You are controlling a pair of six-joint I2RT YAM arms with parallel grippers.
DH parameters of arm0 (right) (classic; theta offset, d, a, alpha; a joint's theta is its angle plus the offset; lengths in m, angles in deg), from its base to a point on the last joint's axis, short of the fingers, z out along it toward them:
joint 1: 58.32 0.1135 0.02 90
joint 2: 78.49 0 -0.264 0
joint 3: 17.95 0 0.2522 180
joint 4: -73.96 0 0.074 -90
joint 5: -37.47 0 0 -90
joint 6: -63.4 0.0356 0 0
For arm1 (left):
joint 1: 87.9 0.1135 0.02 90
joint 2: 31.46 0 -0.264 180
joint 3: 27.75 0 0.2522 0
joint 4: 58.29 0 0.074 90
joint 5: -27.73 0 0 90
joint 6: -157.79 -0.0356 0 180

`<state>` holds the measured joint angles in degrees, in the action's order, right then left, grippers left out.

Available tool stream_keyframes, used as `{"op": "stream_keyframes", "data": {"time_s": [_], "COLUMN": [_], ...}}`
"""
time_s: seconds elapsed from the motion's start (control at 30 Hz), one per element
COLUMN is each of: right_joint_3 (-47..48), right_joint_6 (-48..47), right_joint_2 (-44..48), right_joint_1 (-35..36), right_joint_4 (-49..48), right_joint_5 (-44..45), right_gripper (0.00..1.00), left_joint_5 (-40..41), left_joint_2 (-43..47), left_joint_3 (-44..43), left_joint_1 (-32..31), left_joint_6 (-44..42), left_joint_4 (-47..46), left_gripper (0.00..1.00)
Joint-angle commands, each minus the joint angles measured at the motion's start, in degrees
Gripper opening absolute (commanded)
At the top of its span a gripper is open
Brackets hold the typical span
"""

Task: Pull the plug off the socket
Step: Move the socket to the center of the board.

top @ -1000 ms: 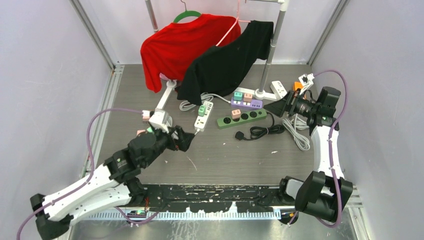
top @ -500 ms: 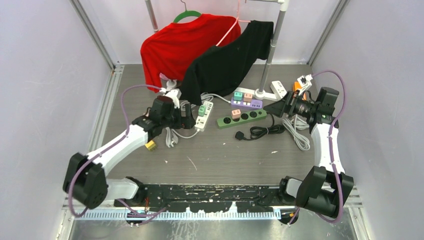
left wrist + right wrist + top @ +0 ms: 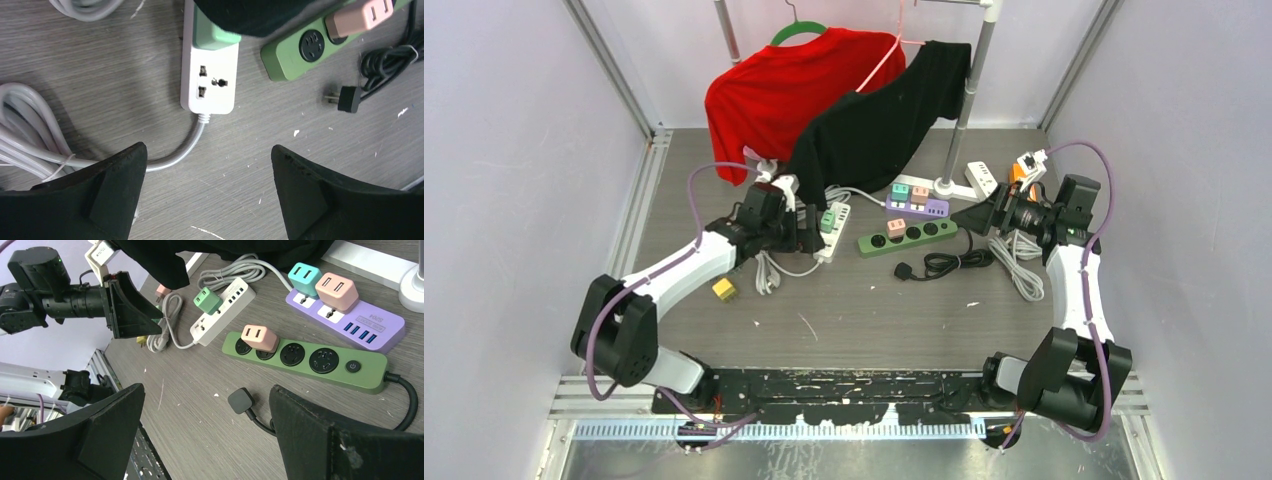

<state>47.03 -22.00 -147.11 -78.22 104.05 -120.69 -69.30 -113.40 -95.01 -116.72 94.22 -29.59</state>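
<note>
A white power strip lies mid-table with a green plug in it. In the left wrist view the strip is just ahead of my fingers, and the green plug is partly under black cloth. My left gripper is open and empty, low over the strip's cable end. A green strip holds a pink plug. A purple strip holds a teal plug and a pink plug. My right gripper is open and empty, right of the green strip.
A red shirt and a black shirt hang from a rack; its pole base stands behind the purple strip. A loose black plug and cord lie by the green strip. Coiled white cables and a yellow cube lie on the table.
My left arm has moved lower beside the white power strip and is still moving. My right arm has not moved.
</note>
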Motion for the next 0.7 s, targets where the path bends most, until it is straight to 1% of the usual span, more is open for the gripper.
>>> {"op": "stream_keyframes", "data": {"time_s": [0.0, 0.1, 0.13, 0.17, 0.2, 0.23, 0.37, 0.43, 0.47, 0.53, 0.6, 0.67], "right_joint_3": [1.67, 1.54, 1.51, 1.51, 1.44, 1.50, 1.56, 1.55, 1.56, 1.58, 1.53, 1.58], "right_joint_6": [-1.18, -1.23, -1.26, -1.30, -1.34, -1.37, -1.35, -1.35, -1.35, -1.44, -1.52, -1.60], "right_joint_2": [-0.27, -0.66, -0.76, -0.73, -0.73, -0.86, -1.18, -1.40, -1.52, -1.73, -1.80, -1.79], "right_joint_1": [-0.14, -0.15, -0.15, -0.22, -0.16, -0.18, -0.11, -0.05, -0.05, -0.05, -0.01, -0.01], "right_joint_4": [-0.93, -0.96, -1.07, -1.06, -1.06, -1.07, -1.05, -1.11, -1.05, -1.03, -0.97, -1.02], "right_joint_5": [-0.35, -0.39, -0.39, -0.33, -0.30, -0.29, -0.63, -0.66, -0.59, -0.65, -0.65, -0.64], "right_gripper": [1.00, 1.00, 1.00, 1.00, 1.00, 1.00, 1.00, 1.00, 1.00, 1.00, 1.00, 1.00], "left_joint_5": [4.46, 5.88, 5.39, 5.28, 5.21, 5.25, 5.51, 4.94, 4.89, 6.51, 8.57, 8.93], "left_joint_2": [-2.40, -5.21, -5.99, -6.62, -7.05, -7.50, -9.61, -10.86, -11.48, -12.88, -14.26, -15.96], "left_joint_3": [-5.79, -9.10, -9.65, -9.97, -9.95, -9.92, -9.70, -10.17, -10.48, -11.03, -11.35, -11.51], "left_joint_1": [-0.08, -0.26, -0.41, -0.65, -0.90, -1.31, -2.24, -2.57, -2.92, -4.25, -5.59, -6.39], "left_joint_6": [1.81, 1.69, 0.82, 0.21, -0.65, -1.46, -5.23, -5.87, -6.25, -6.95, -7.79, -8.12], "left_joint_4": [4.66, 9.21, 9.46, 9.46, 8.61, 7.81, 4.10, 3.22, 2.88, 2.47, 1.71, 0.21], "left_gripper": [0.92, 0.89, 0.85, 0.84, 0.80, 0.79, 0.79, 0.80, 0.82, 0.86, 0.87, 0.87]}}
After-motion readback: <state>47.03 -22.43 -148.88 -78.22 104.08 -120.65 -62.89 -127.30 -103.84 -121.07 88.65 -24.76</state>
